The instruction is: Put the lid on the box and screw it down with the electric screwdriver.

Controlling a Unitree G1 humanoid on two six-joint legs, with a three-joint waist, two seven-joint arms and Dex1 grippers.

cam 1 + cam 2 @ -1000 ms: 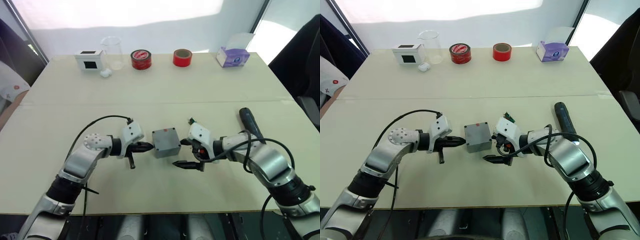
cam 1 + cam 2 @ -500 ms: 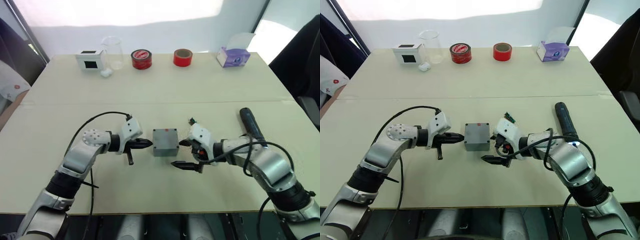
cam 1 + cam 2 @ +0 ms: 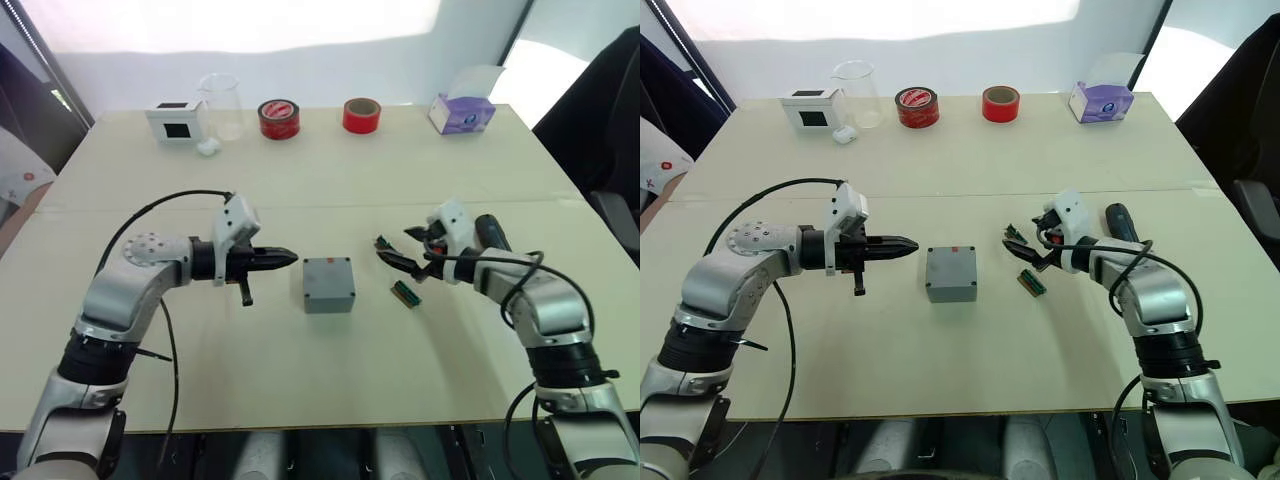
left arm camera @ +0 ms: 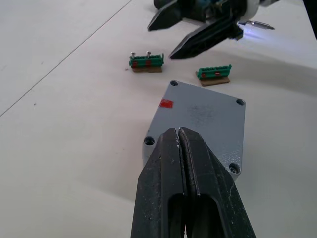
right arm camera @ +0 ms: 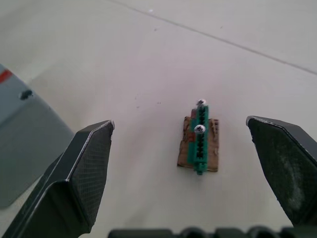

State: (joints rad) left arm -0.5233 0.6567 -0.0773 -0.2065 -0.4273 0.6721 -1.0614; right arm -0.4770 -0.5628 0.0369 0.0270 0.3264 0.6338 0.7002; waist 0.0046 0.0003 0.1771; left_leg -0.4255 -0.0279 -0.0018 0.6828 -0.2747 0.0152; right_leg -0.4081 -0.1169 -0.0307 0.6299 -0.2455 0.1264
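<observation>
Box [image 3: 329, 284] sits mid-desk [image 3: 300, 380], lid [image 4: 203, 119] already seated on top, corner holes visible, no screws in. Green screw strips: one [image 3: 405, 292] just right of box, other [image 3: 385, 243] beyond it, holding two screws.

Risk: lid unfastened; any nudge from left claw could shift it off corner holes. Screws tiny; wide claw likely to fumble or tip strip.

Left claw [image 3: 280, 259] pinched closed, empty, tip just left of box, apart.

Right claw [image 3: 405, 250] spread wide, empty, hovering over far strip, right of box.

Electric screwdriver [image 3: 490, 232] farther right, behind right claw.
</observation>
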